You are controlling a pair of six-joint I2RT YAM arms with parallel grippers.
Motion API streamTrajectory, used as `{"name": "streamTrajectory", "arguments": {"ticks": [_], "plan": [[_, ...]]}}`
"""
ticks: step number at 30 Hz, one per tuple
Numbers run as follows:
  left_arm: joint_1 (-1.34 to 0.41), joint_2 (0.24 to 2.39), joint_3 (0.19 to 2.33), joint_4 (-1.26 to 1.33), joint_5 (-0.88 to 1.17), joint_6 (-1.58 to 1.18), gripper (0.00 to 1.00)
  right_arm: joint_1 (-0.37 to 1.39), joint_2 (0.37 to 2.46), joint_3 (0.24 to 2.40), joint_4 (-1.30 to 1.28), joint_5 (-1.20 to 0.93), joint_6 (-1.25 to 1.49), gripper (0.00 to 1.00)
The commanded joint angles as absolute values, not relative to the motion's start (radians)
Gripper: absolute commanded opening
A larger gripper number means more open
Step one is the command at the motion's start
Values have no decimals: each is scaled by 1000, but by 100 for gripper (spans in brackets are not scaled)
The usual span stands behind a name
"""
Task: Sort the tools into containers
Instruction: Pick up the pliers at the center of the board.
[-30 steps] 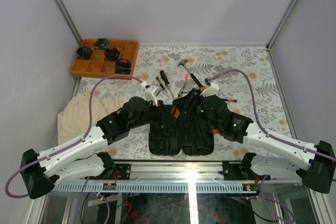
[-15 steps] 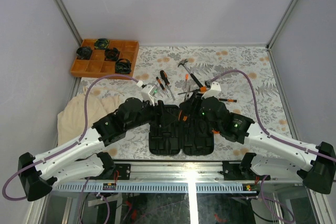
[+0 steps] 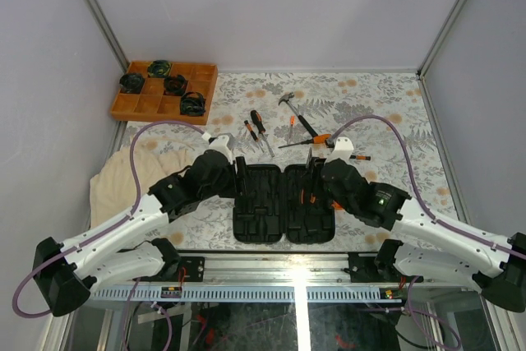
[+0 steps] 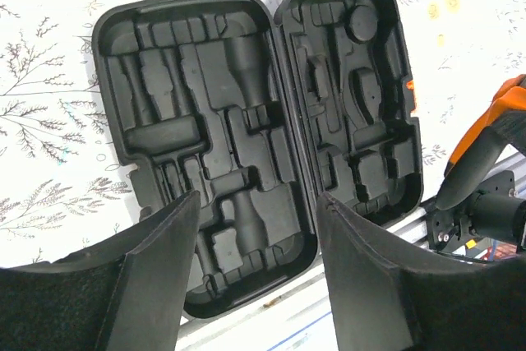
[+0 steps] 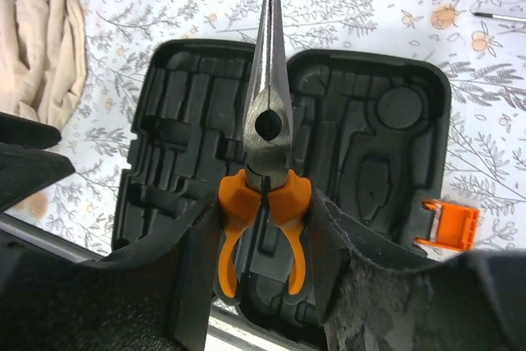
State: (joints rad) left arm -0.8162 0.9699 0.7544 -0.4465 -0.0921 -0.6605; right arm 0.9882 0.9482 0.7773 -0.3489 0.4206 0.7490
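Your right gripper (image 5: 263, 232) is clamped on the orange handles of the pliers (image 5: 267, 121). It holds them over the middle of the open tool case (image 5: 370, 145), steel nose pointing away from you. The case lies flat at the near middle of the table, both moulded halves facing up, with its orange latch (image 5: 448, 226) on the right edge. Your left gripper (image 4: 256, 232) hangs over the case's left half, fingers spread wide apart. Beyond the case, the screwdrivers (image 3: 256, 125) and the hammer (image 3: 289, 103) lie on the patterned tablecloth (image 3: 370, 96).
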Motion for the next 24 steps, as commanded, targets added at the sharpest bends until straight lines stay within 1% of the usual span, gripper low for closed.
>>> {"name": "streamTrajectory", "arguments": {"ticks": [1,4,8,16,24], "plan": [[-811,959,750,-456,-76,-659,58,988,902,767,-352,468,764,0],[-814,953,752,-377,15,-631,59,988,885,747,-292,451,813,0],[-844,934,761,-280,89,-617,62,989,899,723,-134,388,884,0],[-953,934,749,-159,100,-629,66,985,1004,773,39,299,1003,0],[-986,972,724,-135,83,-631,66,980,1016,769,151,233,1113,0]]}}
